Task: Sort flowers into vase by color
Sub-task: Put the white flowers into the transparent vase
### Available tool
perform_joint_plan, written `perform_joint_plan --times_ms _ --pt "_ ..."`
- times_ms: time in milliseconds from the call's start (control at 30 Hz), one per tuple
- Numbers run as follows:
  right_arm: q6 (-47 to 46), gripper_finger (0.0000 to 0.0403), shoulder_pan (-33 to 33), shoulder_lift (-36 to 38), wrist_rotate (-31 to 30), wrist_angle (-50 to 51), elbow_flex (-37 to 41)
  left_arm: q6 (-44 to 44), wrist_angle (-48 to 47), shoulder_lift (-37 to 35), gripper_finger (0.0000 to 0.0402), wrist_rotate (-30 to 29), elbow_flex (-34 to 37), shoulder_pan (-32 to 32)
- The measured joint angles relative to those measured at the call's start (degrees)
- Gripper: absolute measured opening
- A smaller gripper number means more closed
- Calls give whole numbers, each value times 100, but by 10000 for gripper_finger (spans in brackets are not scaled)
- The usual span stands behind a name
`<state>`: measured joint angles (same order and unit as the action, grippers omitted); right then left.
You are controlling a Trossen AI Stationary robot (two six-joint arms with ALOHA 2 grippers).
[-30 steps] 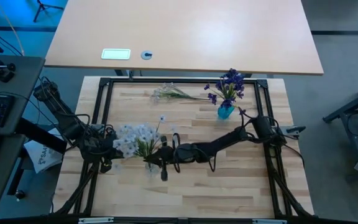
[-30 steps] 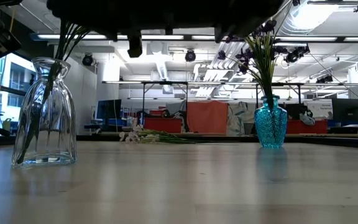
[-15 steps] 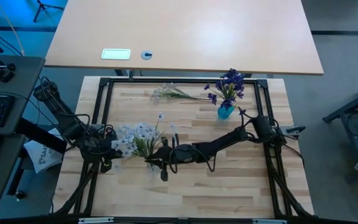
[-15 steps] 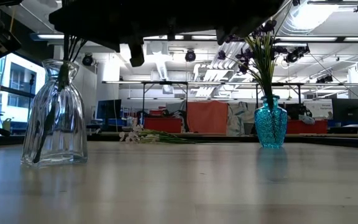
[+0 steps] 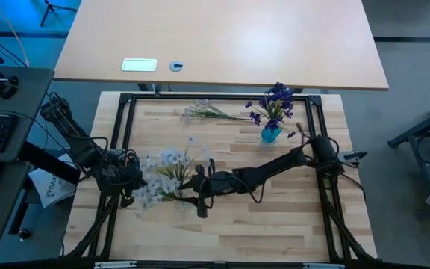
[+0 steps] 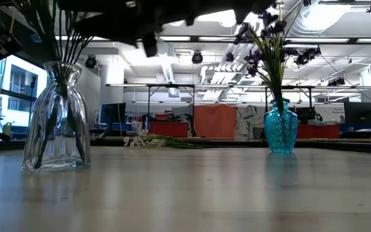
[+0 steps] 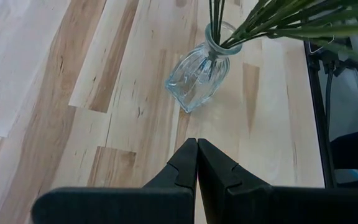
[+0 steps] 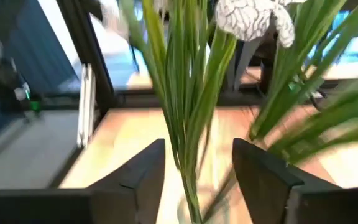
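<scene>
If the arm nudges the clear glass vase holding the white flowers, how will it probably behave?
The clear glass vase has a wide base and narrow neck, so it would likely slide on the smooth wooden table rather than tip. Still, the white flowers spread well above its rim, which may make it somewhat top-heavy. Being glass, it is probably fragile if knocked over.

Nothing in these views can be read. A white sheet lying on the floor beside the left arm's base carries dark print, but the letters are too small and skewed to make out, and the pale plate on the far desk shows no legible marking.
</scene>
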<state>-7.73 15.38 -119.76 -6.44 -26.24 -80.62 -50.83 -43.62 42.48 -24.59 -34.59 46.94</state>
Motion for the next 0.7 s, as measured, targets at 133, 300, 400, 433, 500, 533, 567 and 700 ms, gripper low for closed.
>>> perform_joint_plan --times_ms 133,300,400,433,500,533,567,700 --pt "230 213 -2 389 -2 979 0 -1 -15 0 0 -3 0 0" --pt "239 235 -2 866 6 2244 0 -4 -9 -2 0 -3 0 0" --pt "223 235 -2 1175 153 3096 0 -4 -5 0 0 -3 0 0" --pt "221 234 -2 1275 223 3390 0 -2 -6 0 0 -3 0 0" --pt "219 230 2 1484 373 4006 0 -2 -19 -2 0 -4 0 0" --pt "194 227 11 1587 438 4277 0 -2 -32 -2 0 -3 0 0" --pt "152 223 28 1703 508 4567 0 -2 -37 0 0 -4 0 0" --pt "110 203 91 2094 589 5729 0 -102 -37 0 0 -64 0 -2"
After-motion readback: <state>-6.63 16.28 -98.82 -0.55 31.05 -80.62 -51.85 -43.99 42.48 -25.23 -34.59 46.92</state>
